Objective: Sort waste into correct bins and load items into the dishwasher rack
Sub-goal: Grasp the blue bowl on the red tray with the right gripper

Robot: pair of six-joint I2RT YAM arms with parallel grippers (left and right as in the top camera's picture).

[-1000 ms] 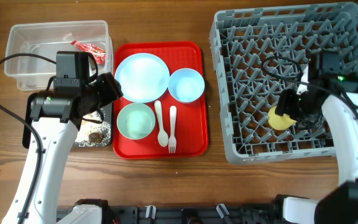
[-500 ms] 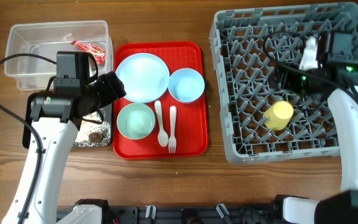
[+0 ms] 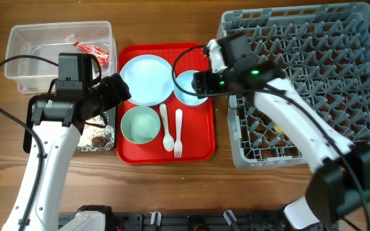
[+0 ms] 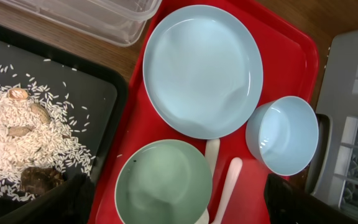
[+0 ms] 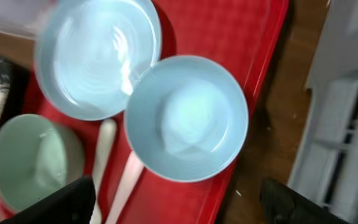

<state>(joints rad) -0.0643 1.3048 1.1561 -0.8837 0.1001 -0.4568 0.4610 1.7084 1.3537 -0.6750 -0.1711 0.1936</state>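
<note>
**Right arm leaves the rack and lines up on the blue bowl**

The right gripper (image 3: 203, 81) now hangs over the red tray (image 3: 198, 138), directly above the pale blue bowl (image 5: 185, 118). In the right wrist view its fingers (image 5: 48, 202) are spread wide with the bowl framed between them, and nothing is held. The bowl sits upright at the tray's upper right corner, its rim just beside the plate (image 3: 146, 78). I judge that the cup is dealt with and the bowl is the next piece meant for the rack (image 3: 339, 58).

A second ago this arm was over the rack with the yellow cup just released. Half a second ago the cup lay loose among the pegs and the arm was pulling away. Now the arm reaches across the rack's left edge, and its forearm covers the place where the cup lay, so only a sliver of the cup can be seen.

Nothing else differs. The left gripper (image 3: 113, 90) hovers at the tray's left edge as before, fingers apart and empty. The green bowl (image 3: 140, 125), spoon (image 3: 165, 128) and fork (image 3: 178, 131) lie on the tray where they were. The wrapper (image 3: 94, 51) is in the clear tub (image 3: 37, 38), and the food scraps (image 4: 17, 137) are in the black tray (image 4: 98, 93)
</note>
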